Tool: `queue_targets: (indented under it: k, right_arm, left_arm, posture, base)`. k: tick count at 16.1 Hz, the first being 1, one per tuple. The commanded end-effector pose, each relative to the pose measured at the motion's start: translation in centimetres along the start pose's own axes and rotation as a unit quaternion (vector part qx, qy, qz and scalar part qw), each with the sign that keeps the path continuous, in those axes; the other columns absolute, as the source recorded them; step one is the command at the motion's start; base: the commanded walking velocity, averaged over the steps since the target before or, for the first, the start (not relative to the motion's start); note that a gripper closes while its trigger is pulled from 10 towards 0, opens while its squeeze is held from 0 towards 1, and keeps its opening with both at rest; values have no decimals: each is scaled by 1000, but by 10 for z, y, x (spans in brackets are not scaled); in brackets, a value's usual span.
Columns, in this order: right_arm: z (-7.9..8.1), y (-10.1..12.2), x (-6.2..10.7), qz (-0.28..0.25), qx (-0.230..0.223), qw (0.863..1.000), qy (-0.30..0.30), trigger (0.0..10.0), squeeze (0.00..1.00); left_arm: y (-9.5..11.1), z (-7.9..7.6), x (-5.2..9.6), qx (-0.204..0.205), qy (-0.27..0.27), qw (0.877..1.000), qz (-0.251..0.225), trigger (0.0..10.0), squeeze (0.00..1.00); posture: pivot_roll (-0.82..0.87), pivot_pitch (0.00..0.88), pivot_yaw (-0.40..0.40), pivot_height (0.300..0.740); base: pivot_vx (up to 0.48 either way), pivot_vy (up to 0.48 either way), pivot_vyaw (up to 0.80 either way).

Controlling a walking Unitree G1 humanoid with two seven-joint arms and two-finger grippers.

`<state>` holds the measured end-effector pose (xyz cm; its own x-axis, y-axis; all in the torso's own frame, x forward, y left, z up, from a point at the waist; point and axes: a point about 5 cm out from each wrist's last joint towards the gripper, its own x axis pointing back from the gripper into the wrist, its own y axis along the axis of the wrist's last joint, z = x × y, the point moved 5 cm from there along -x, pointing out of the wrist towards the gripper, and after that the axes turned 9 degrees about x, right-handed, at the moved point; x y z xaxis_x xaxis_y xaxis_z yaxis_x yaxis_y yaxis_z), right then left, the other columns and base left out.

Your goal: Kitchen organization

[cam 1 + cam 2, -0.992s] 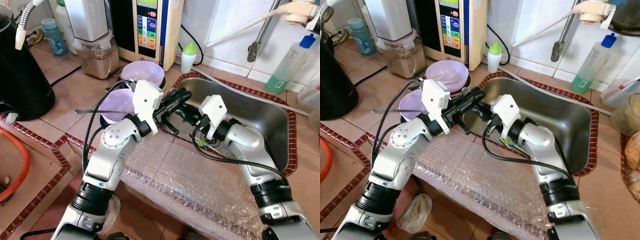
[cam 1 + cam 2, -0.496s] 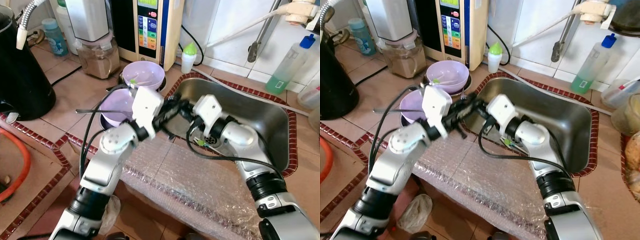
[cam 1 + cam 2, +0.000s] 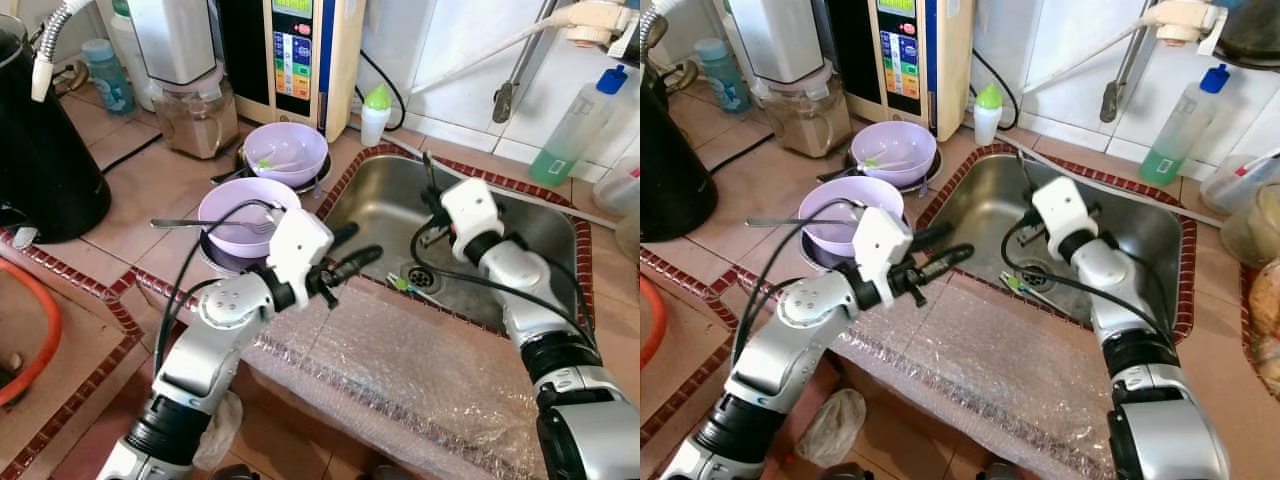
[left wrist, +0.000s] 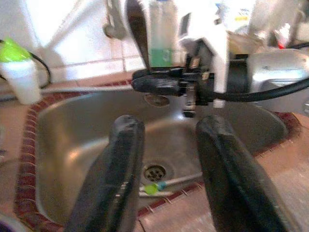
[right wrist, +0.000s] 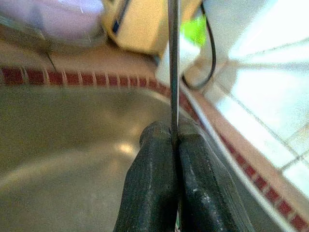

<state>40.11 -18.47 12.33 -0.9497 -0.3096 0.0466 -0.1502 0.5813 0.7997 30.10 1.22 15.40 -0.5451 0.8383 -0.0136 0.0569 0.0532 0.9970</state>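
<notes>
Since a second ago the two arms have drawn apart: then both tools met over the near left corner of the sink, and now the left tool (image 3: 350,252) sits back over that rim while the right tool (image 3: 430,196) has swung out over the basin.

On the far left of the tiled table (image 3: 120,190) stands a black kettle (image 3: 40,150), with a blender jar (image 3: 190,105) behind it. Next come two lilac bowls: the near bowl (image 3: 245,215) has a fork (image 3: 205,225) lying across its rim, and the far bowl (image 3: 285,152) holds a small green-tipped item that is too small to tell.

The left tool hovers just right of the near bowl, above a sheet of bubble wrap (image 3: 400,370) that drapes over the table's front edge. Its two black fingers (image 4: 120,164) stand spread apart with nothing between them.

The steel sink (image 3: 380,205) follows, with a drain (image 3: 420,275) and a green-tipped utensil (image 3: 405,285) lying beside it. Above the basin the right tool's fingers (image 5: 154,188) are pressed together on a thin metal utensil (image 5: 173,67), whose handle rises straight up from them. What kind of utensil it is cannot be told.

A green soap bottle (image 3: 575,125) stands at the far right by the wall.
</notes>
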Motion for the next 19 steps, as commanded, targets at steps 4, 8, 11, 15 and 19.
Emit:
queue_targets:
  k: [4, 8, 11, 15, 19]
  right_arm:
    - [12, -22, -1, 57, -11, 998, -6, 0, 0]
    - [24, -57, 9, 144, -32, 989, -4, 10000, 0]
    - [28, -65, 14, 163, -62, 985, -4, 10000, 1000]
    - [37, -59, 10, 144, -71, 987, 10, 10000, 1000]
    - [38, -48, 6, 115, -87, 990, 11, 10000, 1000]
  left_arm:
    - [-3, 0, -7, -24, -4, 999, 23, 10000, 1000]
    - [-28, 5, -5, -25, -1, 997, 78, 10000, 1000]
    - [-32, 11, -6, -22, 13, 996, 83, 10000, 1000]
    - [-34, 18, -8, -35, 26, 995, 85, 10000, 1000]
    - [-37, 17, -9, -44, 25, 995, 85, 10000, 1000]
  posture:
    - [-31, 0, 22, 740]
    - [-33, 0, 26, 740]
    - [-34, 0, 29, 740]
    - [-40, 0, 31, 740]
    - [-43, 0, 31, 740]
  base:
    - [0, 0, 0]
    - [0, 0, 0]
    - [0, 0, 0]
    - [0, 0, 0]
    - [0, 0, 0]
